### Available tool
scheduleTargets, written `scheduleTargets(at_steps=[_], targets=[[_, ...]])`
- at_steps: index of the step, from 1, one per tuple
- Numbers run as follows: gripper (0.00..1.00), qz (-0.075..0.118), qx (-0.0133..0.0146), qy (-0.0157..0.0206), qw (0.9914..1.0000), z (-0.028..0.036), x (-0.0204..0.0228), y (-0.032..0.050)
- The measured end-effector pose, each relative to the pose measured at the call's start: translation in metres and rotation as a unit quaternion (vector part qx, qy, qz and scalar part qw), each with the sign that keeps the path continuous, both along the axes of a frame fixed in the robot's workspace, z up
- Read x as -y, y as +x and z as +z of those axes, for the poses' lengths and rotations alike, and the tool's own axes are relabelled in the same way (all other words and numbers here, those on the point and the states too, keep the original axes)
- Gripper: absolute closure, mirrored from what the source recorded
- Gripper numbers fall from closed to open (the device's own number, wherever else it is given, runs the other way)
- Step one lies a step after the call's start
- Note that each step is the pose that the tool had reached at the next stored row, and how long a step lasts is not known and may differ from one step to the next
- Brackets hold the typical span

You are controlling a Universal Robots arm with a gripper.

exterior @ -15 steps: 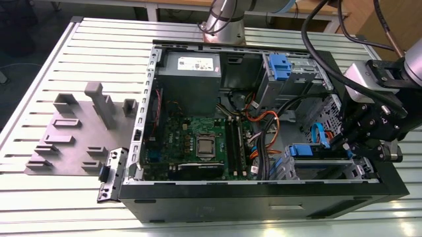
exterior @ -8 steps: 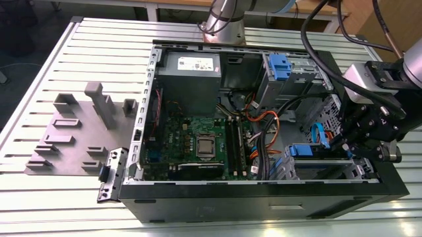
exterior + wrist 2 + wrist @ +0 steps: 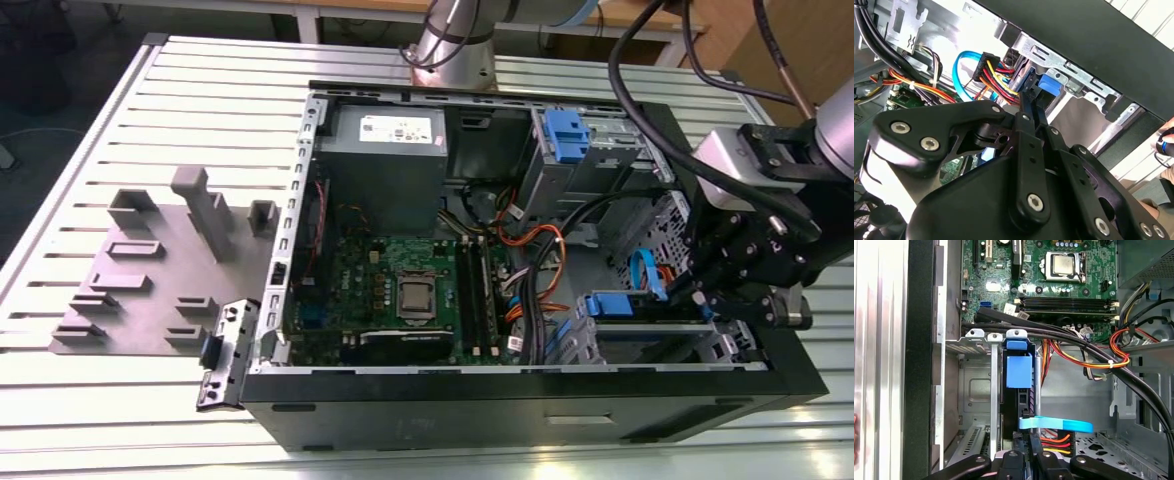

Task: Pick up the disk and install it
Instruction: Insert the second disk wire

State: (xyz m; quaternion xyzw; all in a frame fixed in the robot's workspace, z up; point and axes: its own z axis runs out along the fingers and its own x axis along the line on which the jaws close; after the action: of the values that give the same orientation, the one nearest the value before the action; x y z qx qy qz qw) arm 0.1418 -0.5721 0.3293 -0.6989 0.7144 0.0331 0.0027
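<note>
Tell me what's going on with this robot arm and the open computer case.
The arm's black gripper is lowered into the open black computer tower, at the metal drive bay in one corner. The silver hard drive in its blue plastic carrier already stands on edge in that bay, cables plugged in, with the gripper right at its end.
</note>
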Motion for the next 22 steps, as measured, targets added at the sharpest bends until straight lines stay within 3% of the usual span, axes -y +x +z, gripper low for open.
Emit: scheduleTargets(at_steps=[7,10,13,18,22], targets=[[0.83,0.0,-0.0001,0.0005,1.0,-0.0006,0.0,0.0],[0.7,0.0,0.0,0.0002,1.0,-0.0004,0.0,0.0],[0.7,0.0,0.0,-0.0001,1.0,0.0,0.0001,0.0],[0.7,0.0,0.0,0.0004,1.0,0.0077,0.0,0.0],[0.7,0.0,0.0,0.001,1.0,0.0185,0.0,0.0003]])
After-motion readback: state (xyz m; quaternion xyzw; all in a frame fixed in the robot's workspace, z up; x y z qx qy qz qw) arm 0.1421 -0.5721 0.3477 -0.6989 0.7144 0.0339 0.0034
